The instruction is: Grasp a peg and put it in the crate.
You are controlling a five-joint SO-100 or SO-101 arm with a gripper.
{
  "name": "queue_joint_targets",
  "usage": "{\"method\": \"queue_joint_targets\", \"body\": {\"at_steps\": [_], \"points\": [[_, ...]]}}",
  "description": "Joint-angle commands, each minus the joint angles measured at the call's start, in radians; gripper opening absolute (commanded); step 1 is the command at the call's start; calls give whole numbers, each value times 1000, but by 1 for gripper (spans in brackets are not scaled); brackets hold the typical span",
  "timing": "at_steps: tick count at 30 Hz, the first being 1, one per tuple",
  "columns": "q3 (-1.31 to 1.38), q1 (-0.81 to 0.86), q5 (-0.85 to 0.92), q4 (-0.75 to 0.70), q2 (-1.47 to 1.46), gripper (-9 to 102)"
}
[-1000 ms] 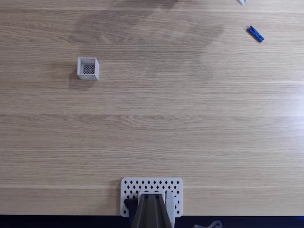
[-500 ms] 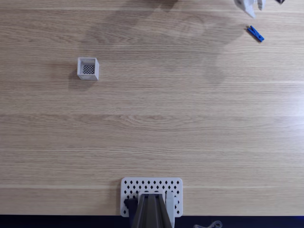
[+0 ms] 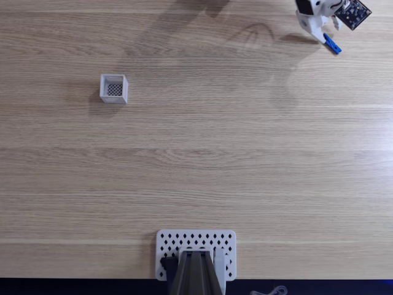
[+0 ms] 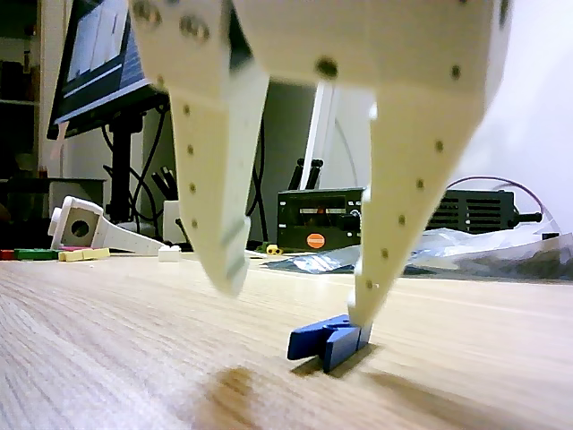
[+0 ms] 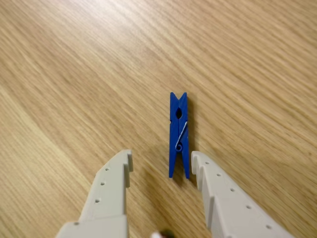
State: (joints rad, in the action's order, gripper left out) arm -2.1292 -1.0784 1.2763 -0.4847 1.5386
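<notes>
The small bright blue plastic clothes peg (image 3: 332, 44) lies flat on the light wood-grain surface (image 3: 245, 153) near its top right corner in the fixed view, and the white two-finger tool (image 3: 317, 29) reaches in over that same corner. In the wrist view the tool (image 5: 161, 161) is spread, with the peg (image 5: 179, 135) lying lengthwise between the two white fingers (image 5: 113, 184) — much closer to the right-hand one, whose tip sits just beside the peg's near end. The other view, taken low along the surface, shows the tool (image 4: 295, 291) with its right-hand fingertip down at the peg (image 4: 329, 339), touching or nearly touching it, while the left-hand fingertip hangs clear above the wood. The small white square open-top crate (image 3: 113, 88) with its dark-holed mesh bottom stands well apart, toward the surface's left edge in the fixed view. A larger flat white perforated plate (image 3: 169, 246) sits at the middle of the bottom edge.
</notes>
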Motion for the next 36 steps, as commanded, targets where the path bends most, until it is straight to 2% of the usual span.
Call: {"method": "queue_joint_targets", "body": {"at_steps": [1, 17, 20, 25, 29, 36], "points": [[28, 6, 3, 26, 18, 20], [23, 5, 5, 37, -3, 20], [23, -2, 5, 37, -3, 15], [21, -2, 3, 37, -2, -2], [21, 0, 3, 37, 2, 1], [21, -5, 3, 37, 8, -1]]}}
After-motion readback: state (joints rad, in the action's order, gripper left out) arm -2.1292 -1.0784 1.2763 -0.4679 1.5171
